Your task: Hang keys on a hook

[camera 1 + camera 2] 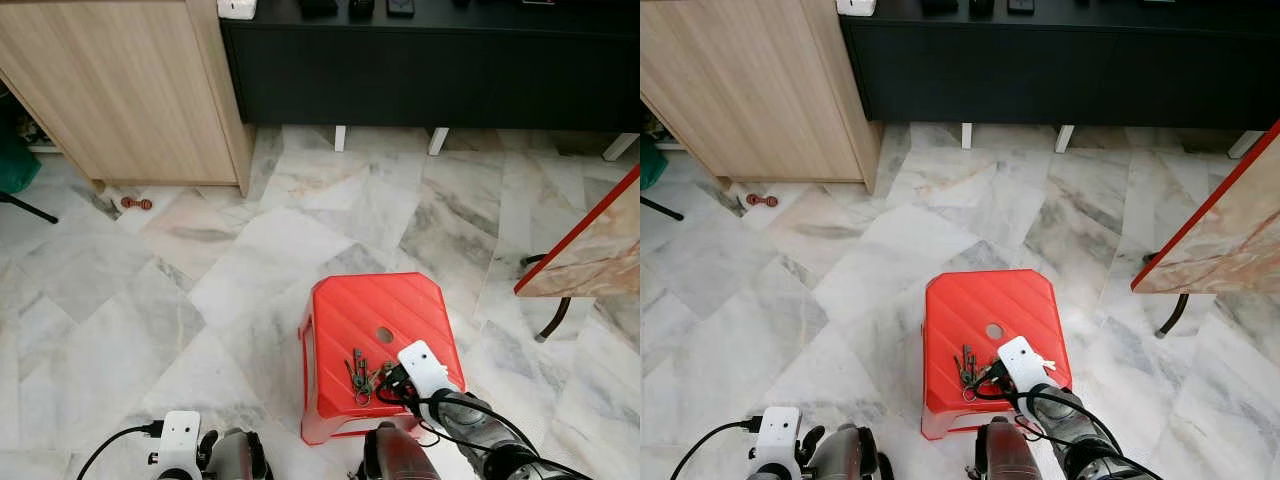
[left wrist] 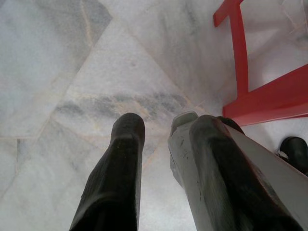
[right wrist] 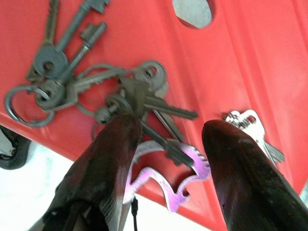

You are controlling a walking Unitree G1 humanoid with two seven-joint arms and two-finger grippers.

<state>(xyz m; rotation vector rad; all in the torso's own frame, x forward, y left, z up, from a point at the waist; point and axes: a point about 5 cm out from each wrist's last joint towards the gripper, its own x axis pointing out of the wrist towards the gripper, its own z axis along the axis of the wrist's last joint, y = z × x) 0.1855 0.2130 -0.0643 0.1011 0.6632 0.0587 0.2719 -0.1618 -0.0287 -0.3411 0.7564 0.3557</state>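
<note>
keys (image 3: 115, 91) on red stool (image 1: 350, 310), right gripper (image 3: 166, 144) fingers spread

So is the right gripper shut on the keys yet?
Open: in the wrist view the right gripper has its fingers spread, straddling the keys, which lie flat on the red stool.

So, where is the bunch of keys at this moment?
The bunch of keys lies on the near part of the red stool, beside its round hole, directly under the open right end effector, whose fingers straddle it in the right wrist view.
</note>
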